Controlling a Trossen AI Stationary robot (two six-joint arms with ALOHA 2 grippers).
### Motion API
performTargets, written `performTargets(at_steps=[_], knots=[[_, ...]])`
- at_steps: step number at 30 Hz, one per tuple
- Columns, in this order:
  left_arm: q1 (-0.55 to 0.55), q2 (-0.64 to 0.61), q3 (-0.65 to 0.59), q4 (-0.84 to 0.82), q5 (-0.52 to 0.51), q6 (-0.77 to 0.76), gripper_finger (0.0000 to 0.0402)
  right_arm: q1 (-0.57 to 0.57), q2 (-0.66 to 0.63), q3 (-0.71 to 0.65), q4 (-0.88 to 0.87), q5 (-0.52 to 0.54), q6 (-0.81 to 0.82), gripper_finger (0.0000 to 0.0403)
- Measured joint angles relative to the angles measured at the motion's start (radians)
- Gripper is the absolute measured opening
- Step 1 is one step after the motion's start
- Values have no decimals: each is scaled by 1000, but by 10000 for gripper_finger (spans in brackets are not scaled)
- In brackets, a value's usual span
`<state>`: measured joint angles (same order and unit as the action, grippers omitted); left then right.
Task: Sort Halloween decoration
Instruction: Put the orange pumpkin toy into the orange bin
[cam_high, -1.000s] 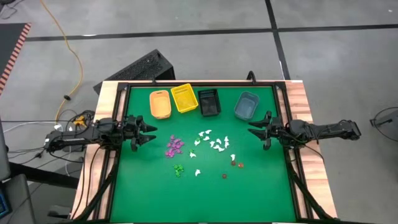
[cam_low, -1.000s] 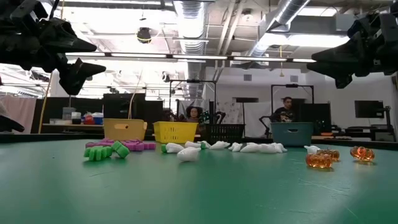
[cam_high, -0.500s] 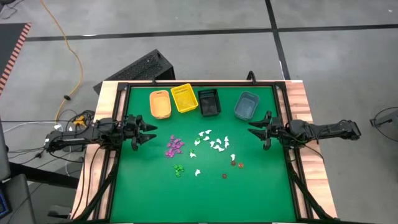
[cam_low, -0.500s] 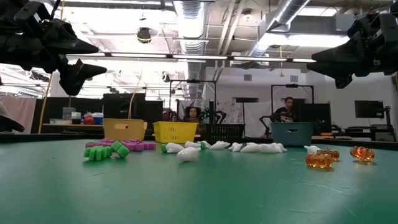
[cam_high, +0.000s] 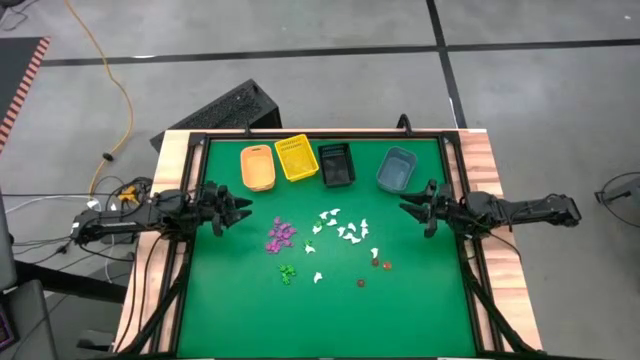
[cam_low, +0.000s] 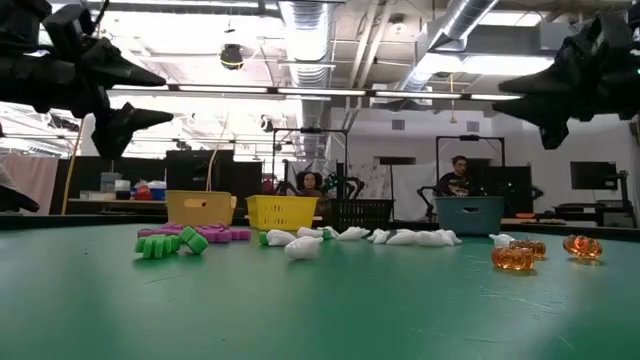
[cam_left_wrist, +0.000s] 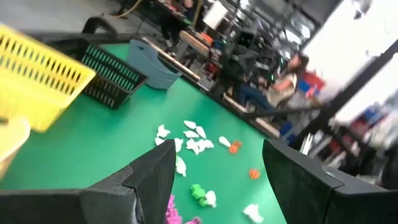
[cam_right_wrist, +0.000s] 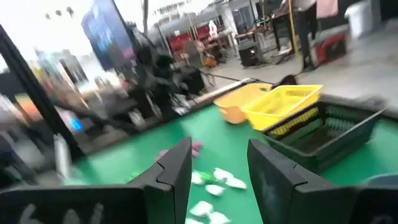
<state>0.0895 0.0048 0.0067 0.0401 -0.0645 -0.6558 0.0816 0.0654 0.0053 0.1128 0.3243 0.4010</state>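
Zero trinkets (cam_high: 325, 240) sorted yet, all scattered mid-mat, well short of the four bins (cam_high: 324, 165). Left gripper (cam_high: 238, 211) and right gripper (cam_high: 410, 206) hovering at the sides, fingers apart, empty. Probably next: drop onto one cluster, pinch carefully.

I am seeing right tool (cam_right_wrist: 217, 171) with two dark fingers (cam_right_wrist: 174, 171) standing apart, nothing between them. Green surface (cam_right_wrist: 143, 152) stretching ahead. White trinkets (cam_right_wrist: 214, 180) lying just past fingers, purple ones (cam_right_wrist: 196, 148) farther off. Orange bin (cam_right_wrist: 239, 102), yellow bin (cam_right_wrist: 283, 102) and black bin (cam_right_wrist: 329, 134) sitting side by side. Room behind looking blurred.
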Motion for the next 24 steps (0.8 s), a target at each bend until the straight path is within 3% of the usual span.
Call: performTargets(at_steps=[6,10,13,17,22,24], knots=[[0,2,0,4,-28,-164,232,0,0,0,93,0,265,157],[0,2,0,25,-167,-298,232,0,0,2,104,-4,418,157],[5,2,0,43,-294,-300,232,0,0,2,102,-4,422,157],[5,7,0,45,-381,-329,232,-1,0,3,101,-2,414,157],[5,8,0,54,-388,-425,232,-26,0,19,155,18,293,157],[8,9,0,138,-378,-460,232,-27,2,66,191,17,200,157]])
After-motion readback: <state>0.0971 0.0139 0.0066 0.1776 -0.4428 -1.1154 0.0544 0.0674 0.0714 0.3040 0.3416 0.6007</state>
